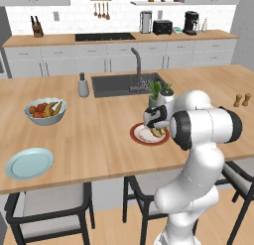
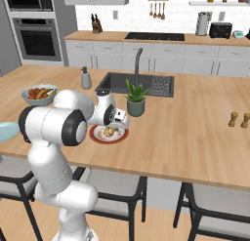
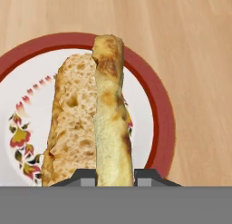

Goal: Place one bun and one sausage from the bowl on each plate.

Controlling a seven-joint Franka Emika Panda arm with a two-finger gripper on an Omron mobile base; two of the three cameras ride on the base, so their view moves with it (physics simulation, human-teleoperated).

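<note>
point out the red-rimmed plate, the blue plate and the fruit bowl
red-rimmed plate (image 3: 164, 123), hand view, on the red rim at its right side
light blue plate (image 1: 29, 163), left base view, on its flat middle
fruit bowl (image 1: 45, 120), left base view, on its outer front wall

You see a golden-tan bun (image 3: 74, 123) lying flat on the white plate with the broad red rim (image 3: 159, 109), which sits on the wooden bench just near of the sink. A slimmer mottled tan-brown piece, the sausage (image 3: 111, 119), stands over the bun. The light blue plate (image 1: 29, 162) lies bare, far left, at the bench's near edge.
</note>
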